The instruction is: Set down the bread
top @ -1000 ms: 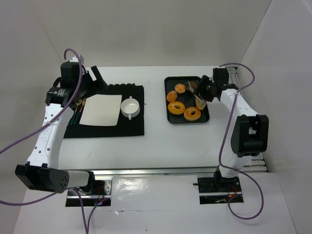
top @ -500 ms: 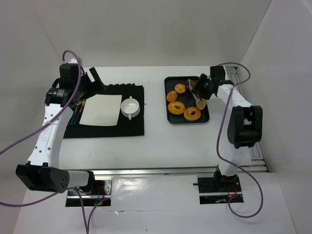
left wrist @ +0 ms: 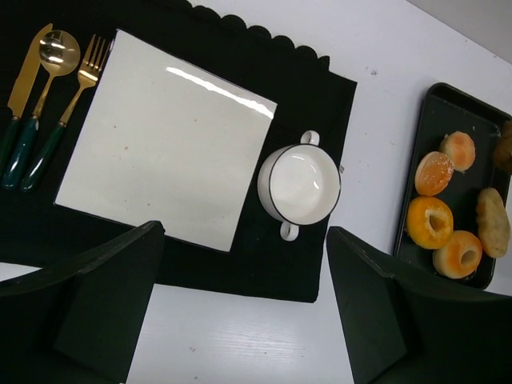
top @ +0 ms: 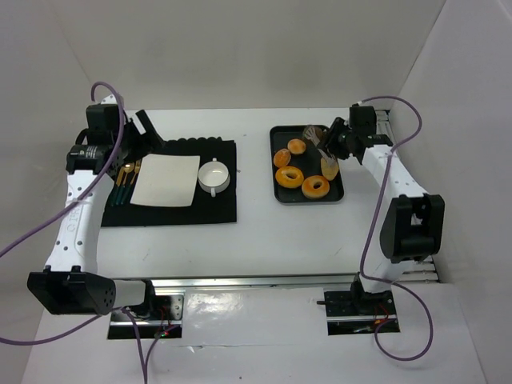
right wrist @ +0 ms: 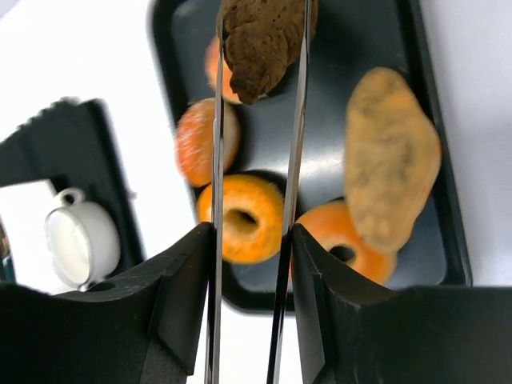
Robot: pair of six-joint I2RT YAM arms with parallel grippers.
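Now squeezing tongs (right wrist: 297, 120) tighter than a second ago with right claw (right wrist: 250, 240), pinching dark bread (right wrist: 260, 40) at the far end of the tray (right wrist: 344, 40), so probably ready to carry it to the plate (left wrist: 160, 136), with left claw (left wrist: 244, 240) spread over the mat (left wrist: 320, 104).

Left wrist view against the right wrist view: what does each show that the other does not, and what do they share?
Only the left wrist view shows the whole square plate, the gold cutlery beside it, and the left end effector, open and empty. Only the right wrist view plainly shows the right end effector closed on tongs that pinch a dark brown bread piece over the black tray. Both show that tray, the ring doughnuts, the long pale loaf and the white two-handled bowl.
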